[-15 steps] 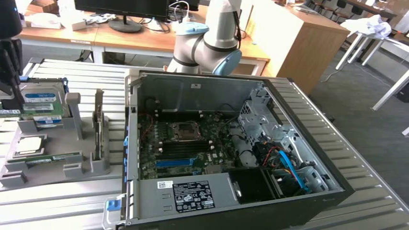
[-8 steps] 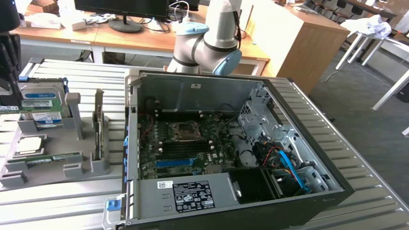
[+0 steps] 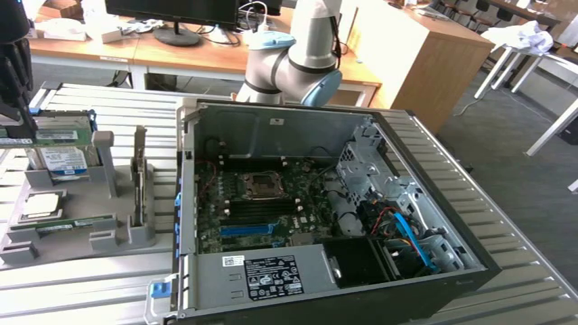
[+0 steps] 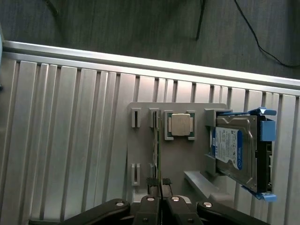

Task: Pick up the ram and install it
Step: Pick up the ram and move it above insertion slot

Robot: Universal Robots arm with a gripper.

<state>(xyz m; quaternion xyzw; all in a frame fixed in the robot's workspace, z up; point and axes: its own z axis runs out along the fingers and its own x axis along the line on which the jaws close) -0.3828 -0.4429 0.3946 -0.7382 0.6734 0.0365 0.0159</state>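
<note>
Ram (image 4: 157, 150) on edge in slots of grey holder (image 4: 140, 150), along holder's edge nearest exterior camera. Processor chip (image 4: 181, 124) just beside it, hard drive (image 4: 234, 150) at holder's far edge. Gripper (image 4: 160, 187) hovers above ram's end, fingers pressed together, holding another ram stick. Holder on slatted table (image 4: 70, 140).

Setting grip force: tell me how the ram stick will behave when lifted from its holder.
The long thin green circuit-board ram stick stands on edge in the grey slotted holder, so it would probably tip once freed. Being so thin, it is likely light and fairly stiff. The bare board looks fragile under hard squeezing.
</note>
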